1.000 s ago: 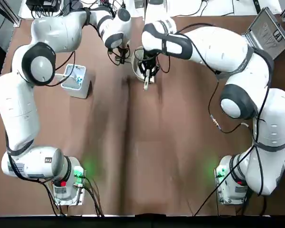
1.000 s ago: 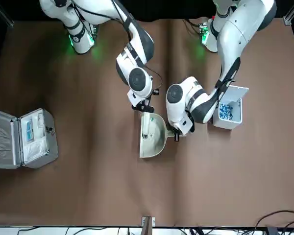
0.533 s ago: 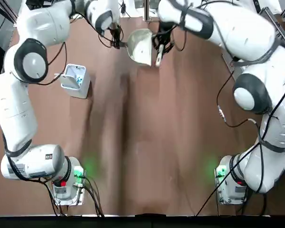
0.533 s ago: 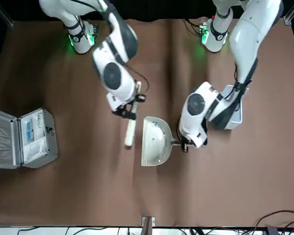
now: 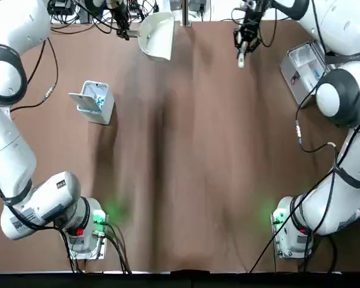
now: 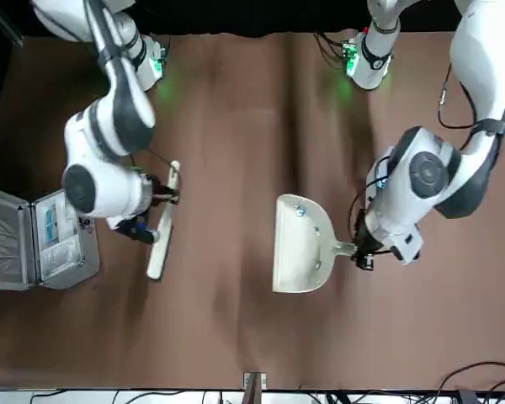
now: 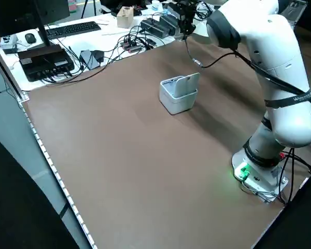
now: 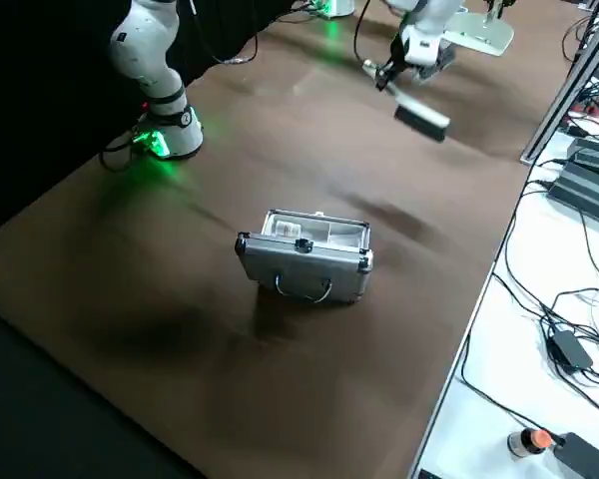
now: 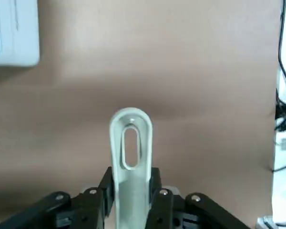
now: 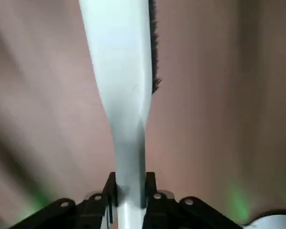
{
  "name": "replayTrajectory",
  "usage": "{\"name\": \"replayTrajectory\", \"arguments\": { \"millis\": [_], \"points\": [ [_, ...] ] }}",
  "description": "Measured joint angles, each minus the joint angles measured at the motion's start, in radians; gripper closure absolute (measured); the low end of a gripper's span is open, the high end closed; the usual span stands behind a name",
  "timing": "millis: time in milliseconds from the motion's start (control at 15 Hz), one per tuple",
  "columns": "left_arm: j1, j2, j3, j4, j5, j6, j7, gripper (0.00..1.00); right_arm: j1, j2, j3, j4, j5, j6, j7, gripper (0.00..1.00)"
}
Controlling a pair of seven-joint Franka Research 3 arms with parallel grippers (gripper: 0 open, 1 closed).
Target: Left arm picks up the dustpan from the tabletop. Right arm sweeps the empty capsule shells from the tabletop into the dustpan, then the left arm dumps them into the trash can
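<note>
A wide brown surface (image 5: 186,156) carries everything here. On its left side, toward the far end, the trash can (image 5: 95,101) sits with its flap lid tipped up and blue-green bits showing inside. At the far right a silver metal case (image 5: 303,65) lies open on the surface. At the near edge, the two arm bases (image 5: 81,231) stand bolted down, one at each corner, green lights glowing.

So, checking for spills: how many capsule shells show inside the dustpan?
2: small bluish capsule shells near the back wall of the dustpan, which the left gripper holds; more may be hidden.
</note>
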Motion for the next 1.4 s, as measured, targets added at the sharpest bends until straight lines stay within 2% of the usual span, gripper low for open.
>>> {"name": "replayTrajectory", "arguments": {
  "millis": [333,600,800,867,1000,1067,1200,1400],
  "points": [
    [0.129,0.0,-0.07,-0.002,0.0,-0.051,0.094,0.67,-0.077,-0.074,0.0,-0.19,-0.012,0.001,-0.143,0.73],
    [0.237,0.0,-0.14,-0.002,-0.006,-0.096,0.164,0.67,-0.145,-0.172,0.0,-0.35,-0.027,0.006,-0.267,0.73],
    [0.253,-0.016,-0.133,0.0,-0.062,-0.104,0.234,0.67,-0.162,-0.212,0.0,-0.44,-0.07,0.02,-0.283,0.73],
    [0.24,-0.042,-0.097,0.002,-0.115,-0.104,0.272,0.67,-0.167,-0.215,0.001,-0.463,-0.087,0.039,-0.29,0.73],
    [0.164,-0.133,0.056,0.007,-0.272,-0.104,0.385,0.67,-0.188,-0.215,0.001,-0.497,-0.103,0.068,-0.33,0.73],
    [0.045,-0.231,0.249,0.009,-0.407,-0.104,0.489,0.67,-0.223,-0.215,0.001,-0.535,-0.105,0.101,-0.387,0.73],
    [-0.064,-0.305,0.402,0.009,-0.483,-0.104,0.554,0.67,-0.246,-0.215,0.001,-0.579,-0.105,0.147,-0.418,0.73],
    [-0.2,-0.371,0.597,0.009,-0.562,-0.105,0.635,0.67,-0.238,-0.215,0.018,-0.628,-0.101,0.202,-0.423,0.73]
  ]
}}
